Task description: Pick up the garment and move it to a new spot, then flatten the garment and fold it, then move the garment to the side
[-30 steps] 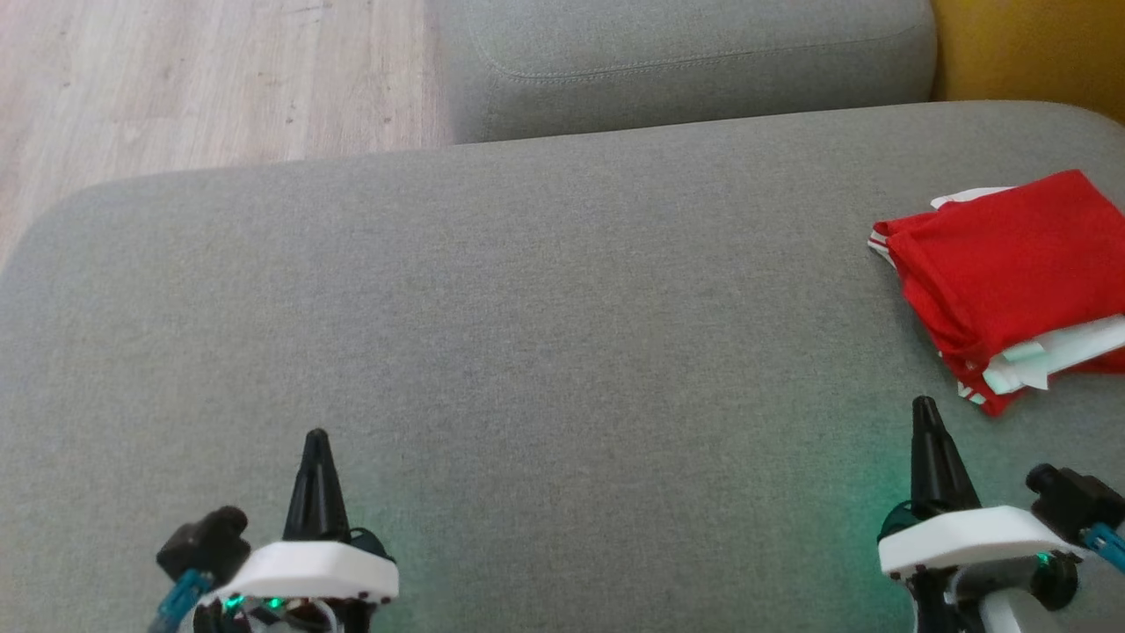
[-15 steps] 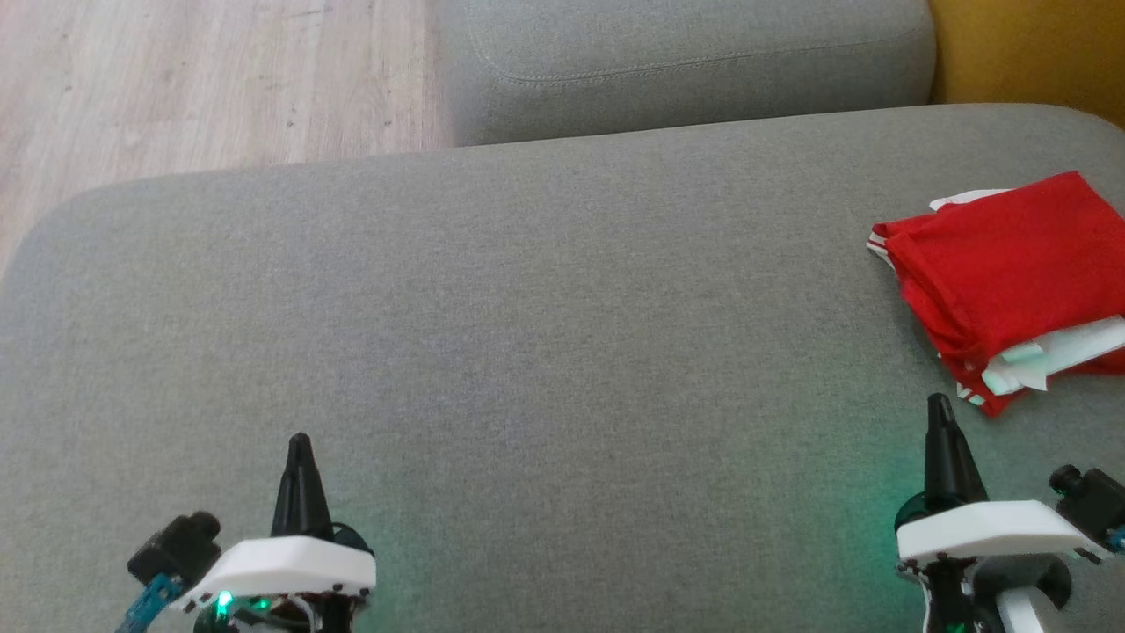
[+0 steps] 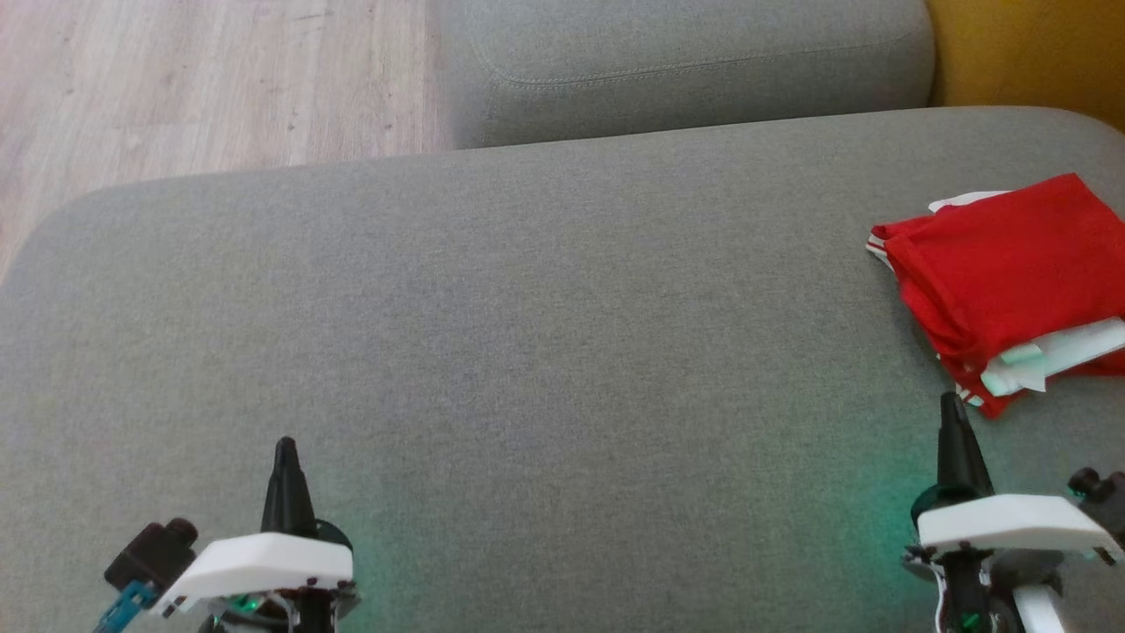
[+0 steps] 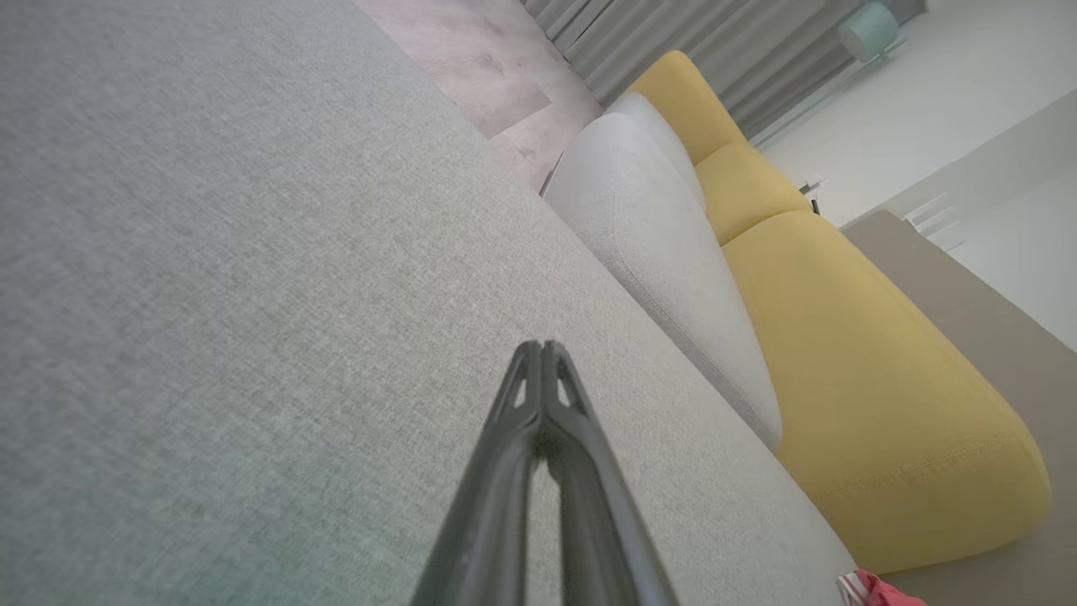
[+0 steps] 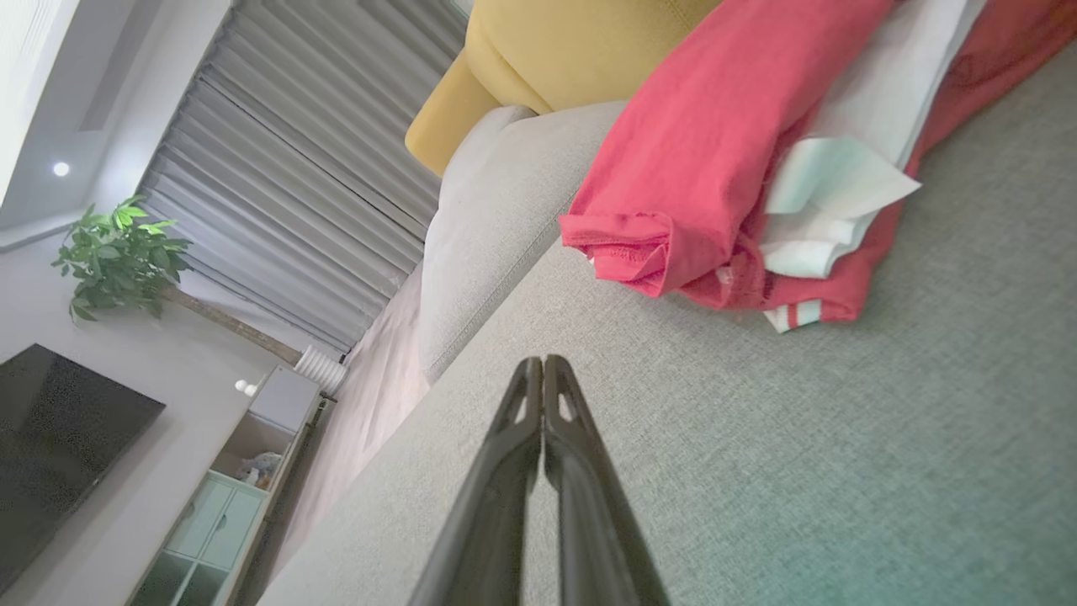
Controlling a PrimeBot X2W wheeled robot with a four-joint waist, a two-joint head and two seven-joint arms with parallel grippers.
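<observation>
Garment (image 3: pixel 1002 272) lies folded on the sofa (image 3: pixel 527 352), far right. Left claw (image 3: pixel 284 446) and right claw (image 3: pixel 951 402) are both pinched together, empty

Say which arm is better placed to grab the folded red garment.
Right, probably. The right gripper sits just short of the red and white garment on the grey cushion; the left gripper is far across it. Both sets of jaws are shut and empty.
</observation>
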